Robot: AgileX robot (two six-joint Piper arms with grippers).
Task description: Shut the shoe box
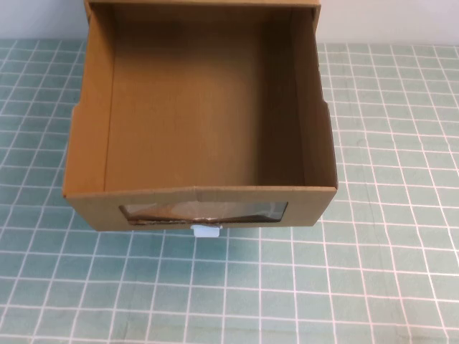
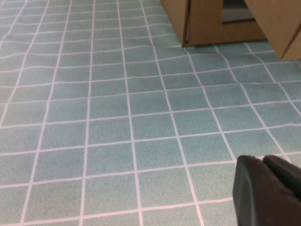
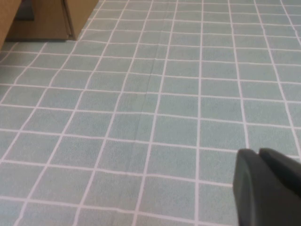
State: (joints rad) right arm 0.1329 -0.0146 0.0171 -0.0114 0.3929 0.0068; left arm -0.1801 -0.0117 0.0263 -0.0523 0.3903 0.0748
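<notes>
The shoe box (image 1: 201, 107) is a brown cardboard drawer, pulled out toward me and empty inside. Its front panel has a clear window (image 1: 204, 213) with a small white pull tab (image 1: 206, 230) below it. Neither arm shows in the high view. My left gripper (image 2: 261, 160) hangs over the mat, far from the box (image 2: 211, 21), its black fingers closed together and empty. My right gripper (image 3: 257, 153) is also over the mat, away from the box corner (image 3: 47, 19), shut and empty.
A green mat with a white grid (image 1: 287, 287) covers the table on all sides of the box. The box's outer sleeve (image 1: 201, 3) is at the far edge of the high view.
</notes>
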